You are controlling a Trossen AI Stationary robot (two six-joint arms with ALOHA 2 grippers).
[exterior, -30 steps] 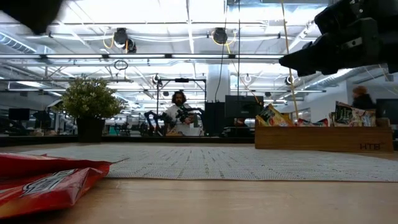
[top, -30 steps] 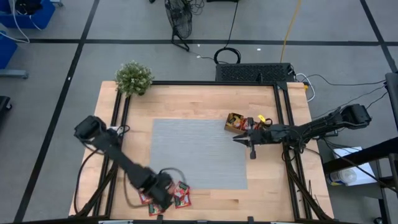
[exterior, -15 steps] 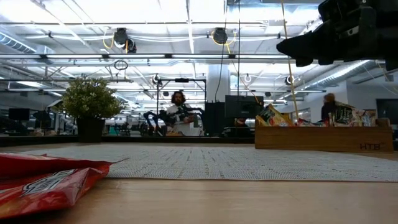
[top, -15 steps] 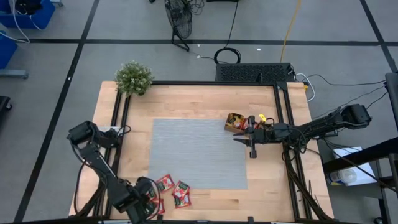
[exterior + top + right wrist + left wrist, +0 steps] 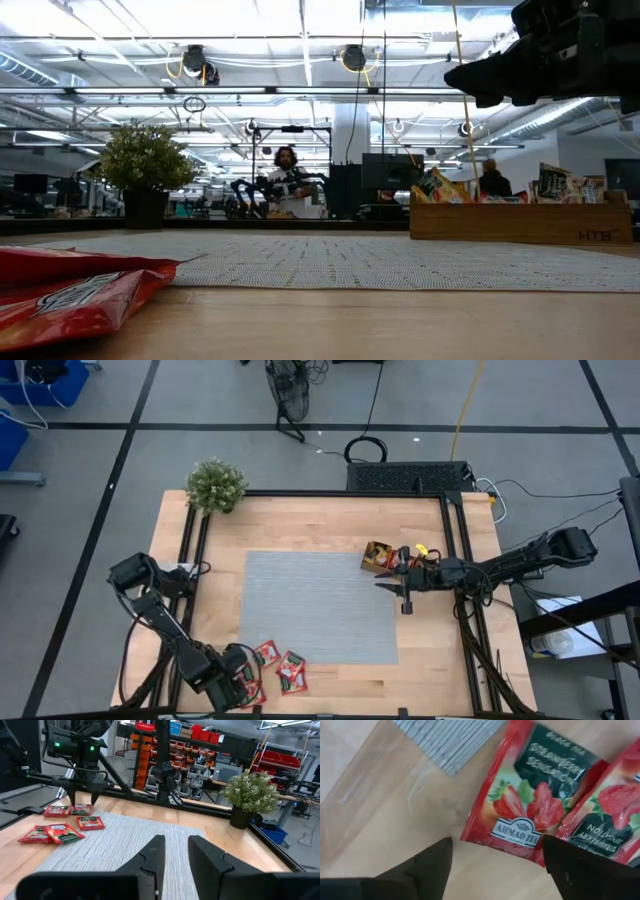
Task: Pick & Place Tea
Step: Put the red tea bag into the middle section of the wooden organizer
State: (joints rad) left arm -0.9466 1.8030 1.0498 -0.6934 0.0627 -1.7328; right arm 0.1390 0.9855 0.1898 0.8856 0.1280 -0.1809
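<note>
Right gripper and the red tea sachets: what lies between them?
Only bare grey mat lies between right gripper and the red sachets, in the high view.

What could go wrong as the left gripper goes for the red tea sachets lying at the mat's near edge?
1. The left gripper hangs open over a red sachet that touches or overlaps its neighbour, so closing could catch both or push one aside.
2. The sachets lie flat on the wooden table, so the fingers may slide over the sachet without lifting it.
</note>
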